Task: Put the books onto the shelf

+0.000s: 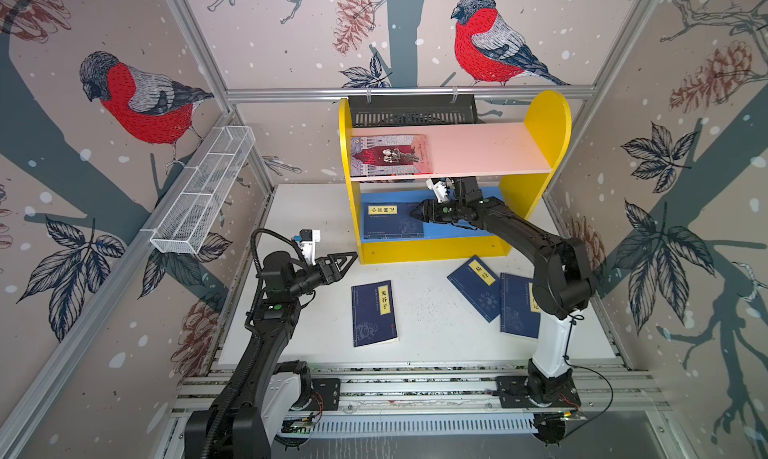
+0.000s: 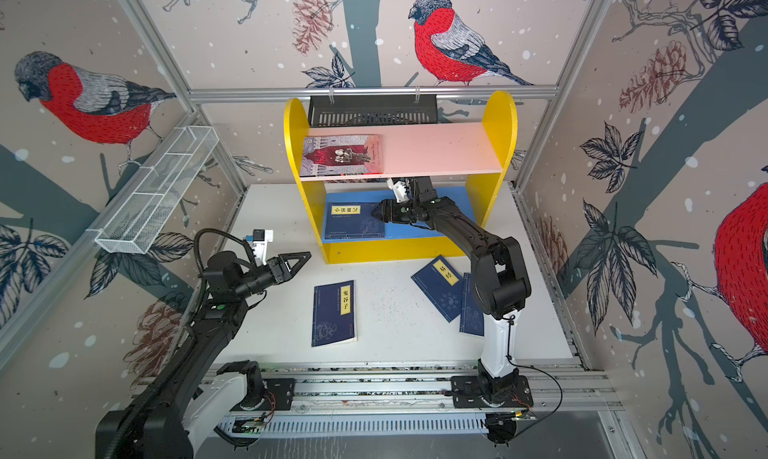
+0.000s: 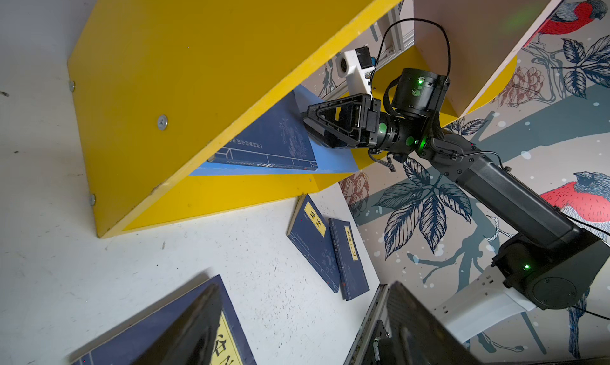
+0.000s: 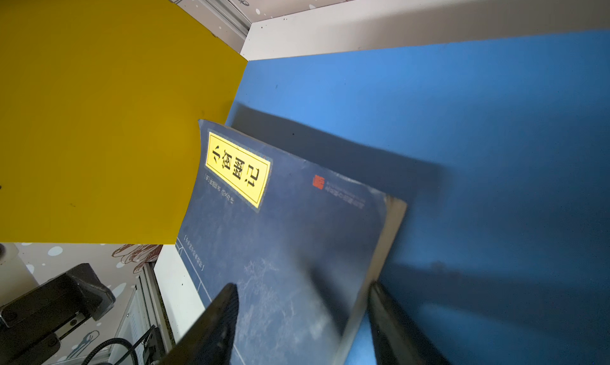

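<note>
Navy on white. Left gripper (image 1: 351, 258) hangs open over the table (image 1: 436, 336). A loose book (image 1: 374, 313) lies at its 5 o'clock, long axis 12–6, and this arm looks nearer to it.

Shelf (image 1: 544, 120): red book (image 1: 390, 155) on pink board (image 1: 478, 149), navy book (image 1: 392, 222) flat on blue board (image 1: 374, 197).

Right gripper (image 1: 414, 214) sits at the navy book's 3 o'clock edge, jaws apart and clamping nothing.

A tilted book (image 1: 478, 288) and the last book (image 1: 515, 311) lie further right, the last half hidden by the right arm (image 1: 557, 270).

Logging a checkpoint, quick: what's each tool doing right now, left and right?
Left tool: open, holding nothing.
Right tool: open, straddling the edge of the navy book on the blue board, not clamping it.
</note>
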Robot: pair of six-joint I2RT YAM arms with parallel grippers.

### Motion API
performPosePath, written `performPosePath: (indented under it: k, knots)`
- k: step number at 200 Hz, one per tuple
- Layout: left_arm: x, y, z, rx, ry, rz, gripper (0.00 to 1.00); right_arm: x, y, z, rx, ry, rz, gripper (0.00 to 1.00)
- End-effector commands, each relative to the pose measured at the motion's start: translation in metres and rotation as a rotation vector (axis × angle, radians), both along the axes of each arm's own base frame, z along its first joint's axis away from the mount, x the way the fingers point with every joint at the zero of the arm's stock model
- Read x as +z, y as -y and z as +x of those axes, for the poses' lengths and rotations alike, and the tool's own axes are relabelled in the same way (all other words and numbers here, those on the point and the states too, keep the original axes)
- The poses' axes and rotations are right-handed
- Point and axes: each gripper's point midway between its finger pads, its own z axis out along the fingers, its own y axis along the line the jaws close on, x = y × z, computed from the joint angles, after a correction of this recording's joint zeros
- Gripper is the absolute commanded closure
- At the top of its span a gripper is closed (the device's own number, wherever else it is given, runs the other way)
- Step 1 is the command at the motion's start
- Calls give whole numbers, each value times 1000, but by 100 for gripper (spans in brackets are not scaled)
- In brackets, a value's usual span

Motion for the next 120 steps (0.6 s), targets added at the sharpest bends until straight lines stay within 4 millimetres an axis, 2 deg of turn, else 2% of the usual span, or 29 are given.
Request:
performPosePath:
  k: [1, 120]
  knots:
    - [2, -1, 0, 4, 20, 6, 21, -16, 2, -6, -10, -55, -47, 36]
    - [2, -1, 0, 7, 23, 7, 20, -11, -9, -10, 10, -49, -39, 35]
